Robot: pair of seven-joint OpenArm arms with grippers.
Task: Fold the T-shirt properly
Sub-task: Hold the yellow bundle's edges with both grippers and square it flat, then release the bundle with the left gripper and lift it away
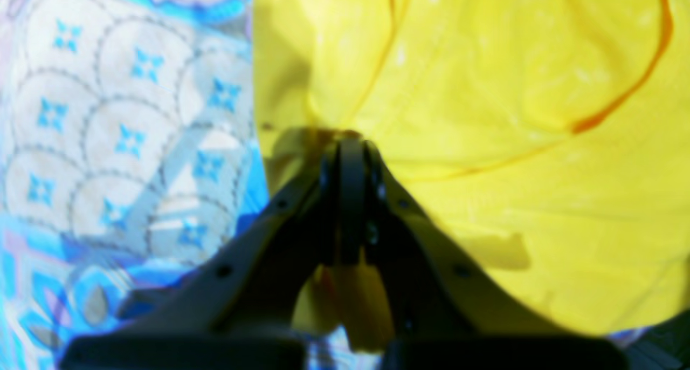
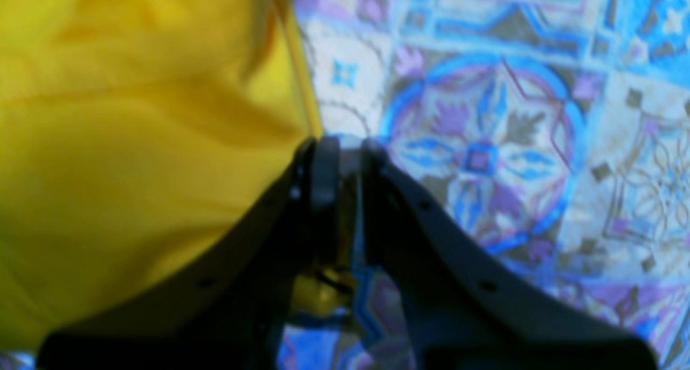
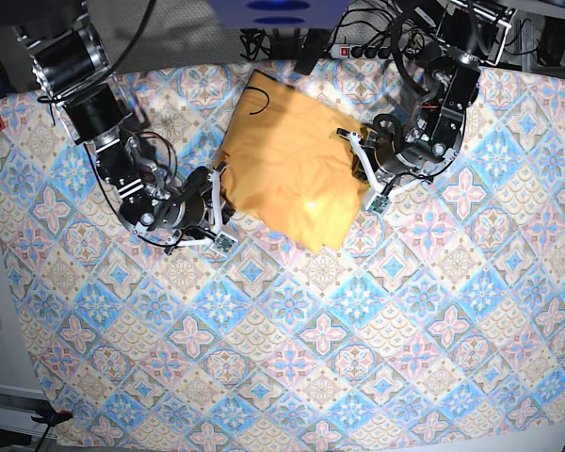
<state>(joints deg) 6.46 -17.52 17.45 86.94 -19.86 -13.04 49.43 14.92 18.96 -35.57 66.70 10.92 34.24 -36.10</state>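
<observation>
My left gripper (image 1: 345,138) is clenched on the T-shirt (image 3: 287,165), and my right gripper (image 2: 340,143) nips its opposite edge, so the yellow cloth, lying upper centre on the tablecloth (image 3: 358,348), stays taut between both for folding.

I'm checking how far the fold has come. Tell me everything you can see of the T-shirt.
The T-shirt is plain yellow-orange cloth, folded into a rumpled, tilted block on the patterned tablecloth, toward its far edge. A small black loop mark sits near its far corner. The left gripper is shut on one side edge; the right gripper pinches the opposite edge.
</observation>
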